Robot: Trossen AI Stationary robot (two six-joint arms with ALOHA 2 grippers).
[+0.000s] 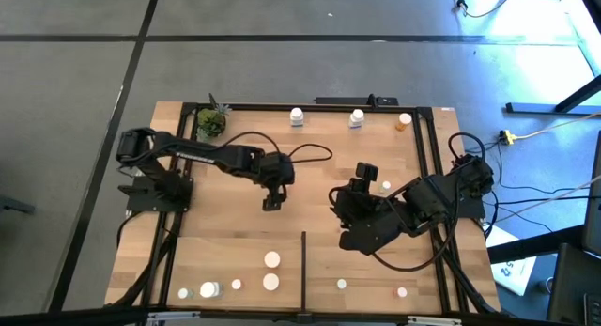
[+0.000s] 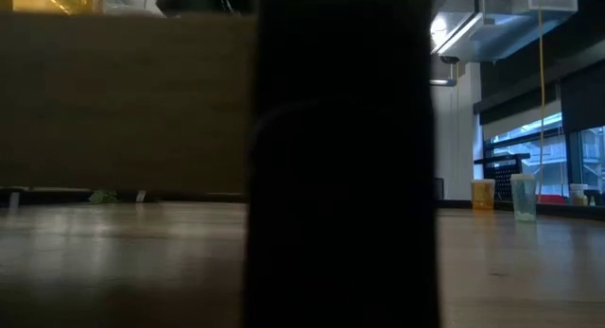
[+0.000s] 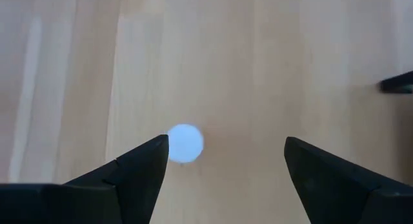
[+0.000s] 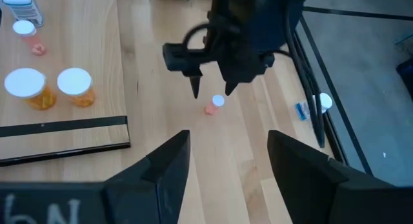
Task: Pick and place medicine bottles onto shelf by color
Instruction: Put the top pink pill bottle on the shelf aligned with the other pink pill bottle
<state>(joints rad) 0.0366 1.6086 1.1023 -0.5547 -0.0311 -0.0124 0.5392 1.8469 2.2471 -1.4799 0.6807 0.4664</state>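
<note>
Two dark robot arms work over a light-wood shelf (image 1: pixel 225 241) framed in black bars, midway through sorting medicine bottles by colour; the left pincer (image 1: pixel 271 205) hangs over the middle of the planks with its fingers spread wide and nothing between them, and its wrist camera looks straight down on a white bottle cap (image 3: pixel 185 143) lying just beside one fingertip, the bottle's body hidden beneath; the right wrist view suggests this is a small pinkish-red bottle (image 4: pixel 215 105) directly under that pincer, so the judgement is that a pick-up is about to begin; the right pincer (image 4: pixel 227 161), also open and holding nothing, waits right of centre over bare wood. On the near edge, left of the thin black divider strip (image 1: pixel 303 267), two orange bottles with white caps (image 4: pixel 50 88) stand side by side with a few smaller bottles near them, and two more caps show right of the strip, which looks like sorting already under way, though colours there are hard to read from above. Along the far edge two white bottles (image 1: pixel 326 117) and one orange bottle (image 1: pixel 404 121) are still uncollected, near a small potted plant (image 1: pixel 211 122); another white cap (image 1: pixel 386 186) lies close to the right arm.
</note>
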